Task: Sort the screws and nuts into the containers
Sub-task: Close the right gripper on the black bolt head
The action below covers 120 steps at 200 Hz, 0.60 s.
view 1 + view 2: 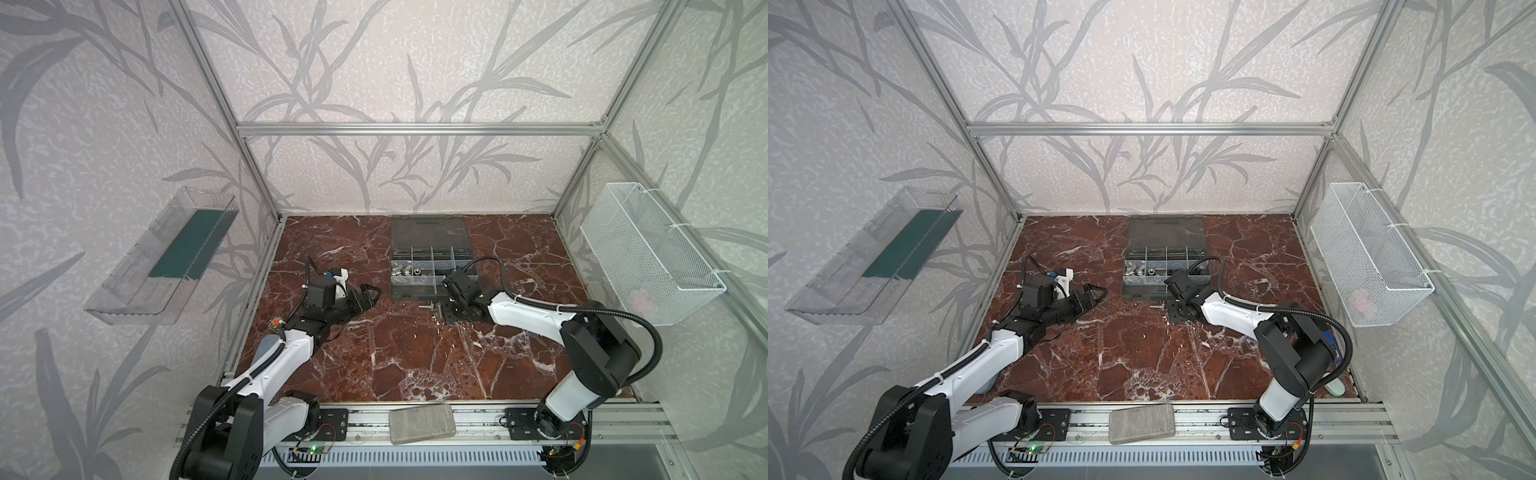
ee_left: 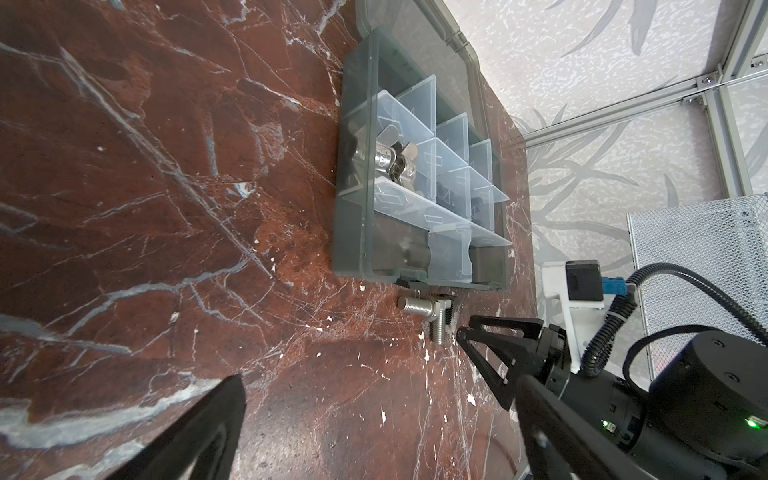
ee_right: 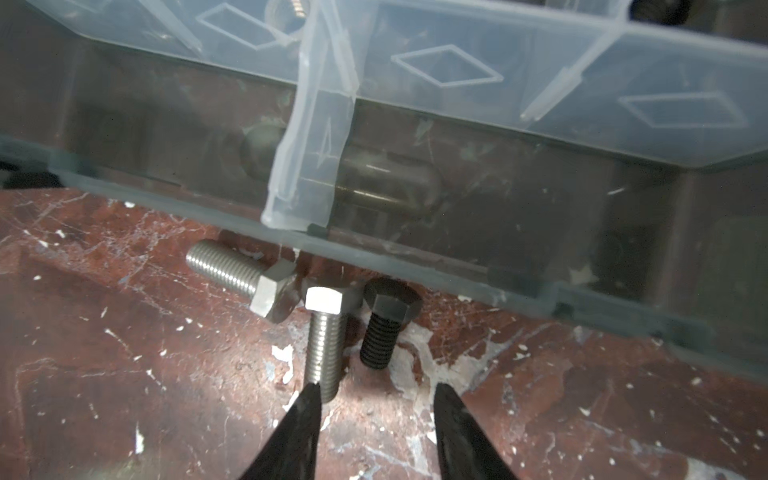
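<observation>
Beside the front wall of the case, your right hand stands open and empty before three loose screws: apparently the pick-up step; next, straddle one screw and close.

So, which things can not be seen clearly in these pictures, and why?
- Black screw: in both top views too small, beside the right arm.
- Organizer case, back cells: contents too small in top views; dividers blur them in the left wrist view.
- Right pincer: its finger overlaps the silver screw in the right wrist view; touch unclear.
- Left pincer: fingers cut off by the left wrist view's edge.
</observation>
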{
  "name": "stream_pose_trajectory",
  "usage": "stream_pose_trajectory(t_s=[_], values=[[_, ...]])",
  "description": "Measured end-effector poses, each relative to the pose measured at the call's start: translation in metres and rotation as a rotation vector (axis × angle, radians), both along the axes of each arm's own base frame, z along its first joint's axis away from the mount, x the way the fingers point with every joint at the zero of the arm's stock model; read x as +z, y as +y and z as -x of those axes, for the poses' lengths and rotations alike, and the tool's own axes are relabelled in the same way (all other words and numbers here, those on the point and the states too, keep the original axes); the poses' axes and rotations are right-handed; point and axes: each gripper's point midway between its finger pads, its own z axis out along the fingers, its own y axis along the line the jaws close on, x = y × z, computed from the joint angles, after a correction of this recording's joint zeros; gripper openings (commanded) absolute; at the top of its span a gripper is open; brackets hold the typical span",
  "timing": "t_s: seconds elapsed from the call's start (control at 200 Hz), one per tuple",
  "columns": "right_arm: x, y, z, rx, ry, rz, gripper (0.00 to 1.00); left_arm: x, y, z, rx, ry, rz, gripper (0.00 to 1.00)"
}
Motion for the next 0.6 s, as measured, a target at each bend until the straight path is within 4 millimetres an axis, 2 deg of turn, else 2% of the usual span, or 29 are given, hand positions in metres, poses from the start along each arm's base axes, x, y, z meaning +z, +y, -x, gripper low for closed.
stream_pose_trajectory(t_s=[0.28,0.515,0.6], values=[[-0.007,0.002,-0.011,0.0,-0.003,0.045,0.39,0.0,0.001,-0.001,0.006,0.0,-0.002,0.99],[-0.021,-0.002,-0.009,-0.004,0.023,0.079,0.37,-0.002,0.003,-0.002,0.013,0.003,-0.007,0.99],[-0.025,-0.002,-0.01,-0.003,0.027,0.084,0.31,-0.002,0.003,-0.002,0.015,0.004,-0.008,0.99]])
